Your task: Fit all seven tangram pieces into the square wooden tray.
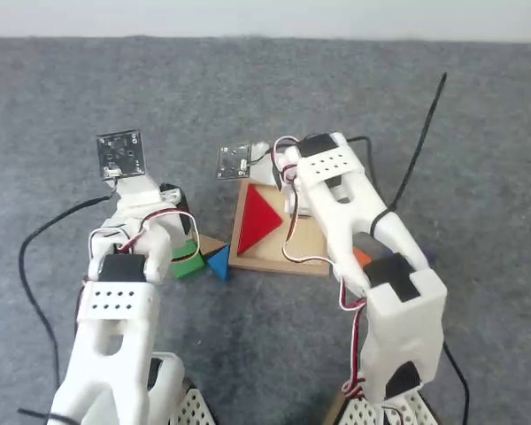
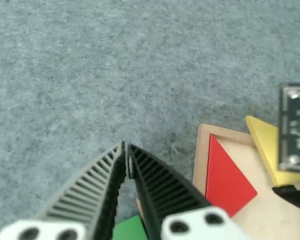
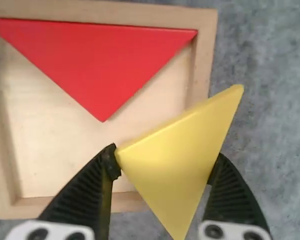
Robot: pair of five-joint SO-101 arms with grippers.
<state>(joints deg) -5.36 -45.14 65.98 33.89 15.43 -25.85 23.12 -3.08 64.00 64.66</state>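
Your right gripper (image 3: 165,160) clamps the yellow triangle (image 3: 185,150) above the tray (image 3: 204,55), ready for seating; your left gripper (image 2: 126,147) hangs closed, empty.

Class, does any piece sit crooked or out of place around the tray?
Yes. The yellow triangle, gripped by the right gripper, hangs across the rim of the tray, one corner out over the carpet, rather than lying flat inside like the red triangle.

The place reads as a robotics test bench in a lab or hobby room. Grey felt (image 1: 62,88) covers the table up to a pale wall (image 1: 265,18) at twelve o'clock. The white plastic left arm (image 1: 115,310) and right arm (image 1: 372,230), based at six o'clock, carry bare circuit boards (image 1: 121,155) and loose cables (image 1: 35,257), with a wooden tray (image 1: 274,263) between them.
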